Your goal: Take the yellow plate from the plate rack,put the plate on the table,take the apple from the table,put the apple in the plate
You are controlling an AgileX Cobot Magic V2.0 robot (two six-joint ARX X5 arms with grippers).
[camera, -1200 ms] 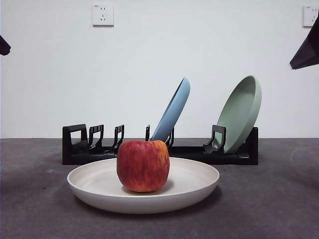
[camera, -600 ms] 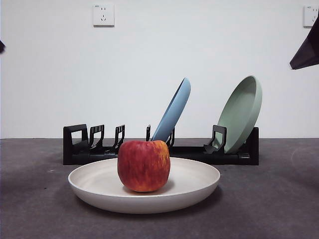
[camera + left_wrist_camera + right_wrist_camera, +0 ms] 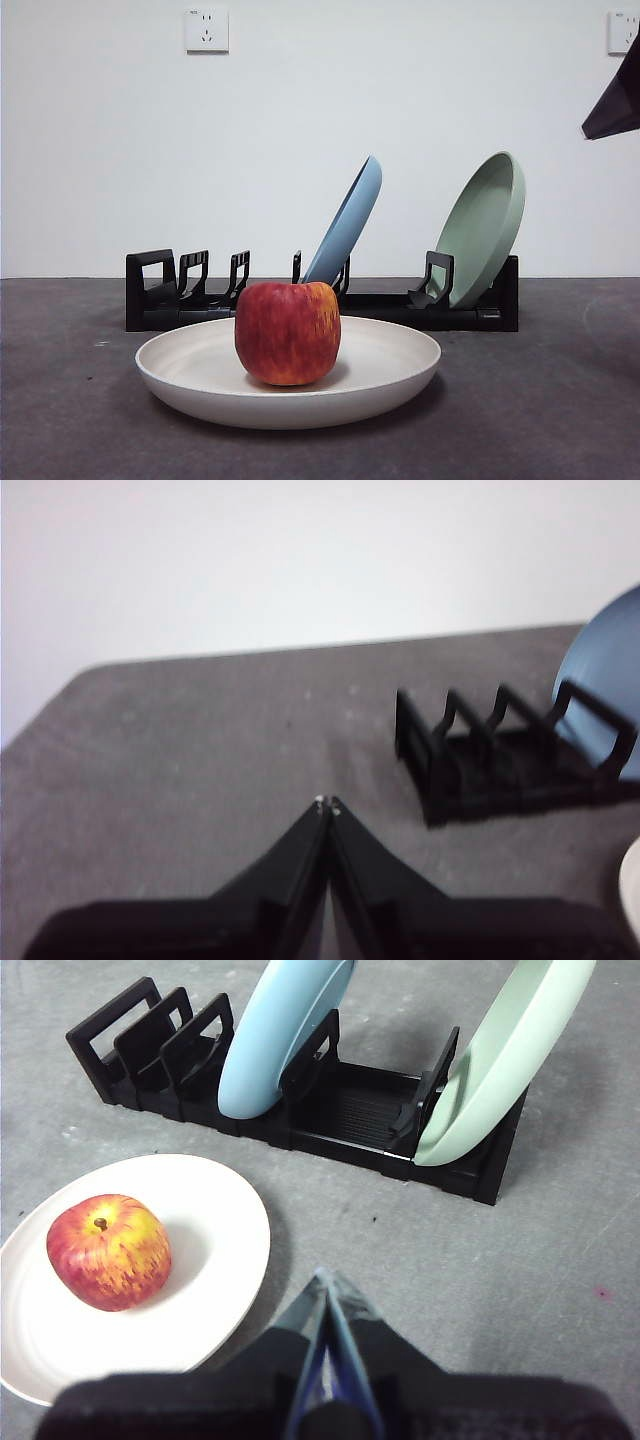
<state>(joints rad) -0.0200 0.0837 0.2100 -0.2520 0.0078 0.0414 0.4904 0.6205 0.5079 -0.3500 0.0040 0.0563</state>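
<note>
The red apple (image 3: 288, 332) sits upright in the middle of the cream-coloured yellow plate (image 3: 400, 368), which lies flat on the dark grey table (image 3: 540, 420) in front of the black plate rack (image 3: 160, 298). The right wrist view shows the same apple (image 3: 108, 1251) in the plate (image 3: 215, 1250). My right gripper (image 3: 328, 1285) hangs shut and empty above the table beside the plate; it is the black tip (image 3: 612, 105) at the front view's top right. Also shut and empty, my left gripper (image 3: 327, 804) hovers over bare table off the rack's (image 3: 480, 770) end.
A light blue plate (image 3: 348, 225) leans in the rack's middle slots and a sage green plate (image 3: 484, 226) leans at its right end. The rack's left slots hold nothing. Two wall sockets (image 3: 206, 30) are on the white wall behind.
The black tip at the front view's top left corner has withdrawn out of the picture. Apple, plates and rack have not moved.
</note>
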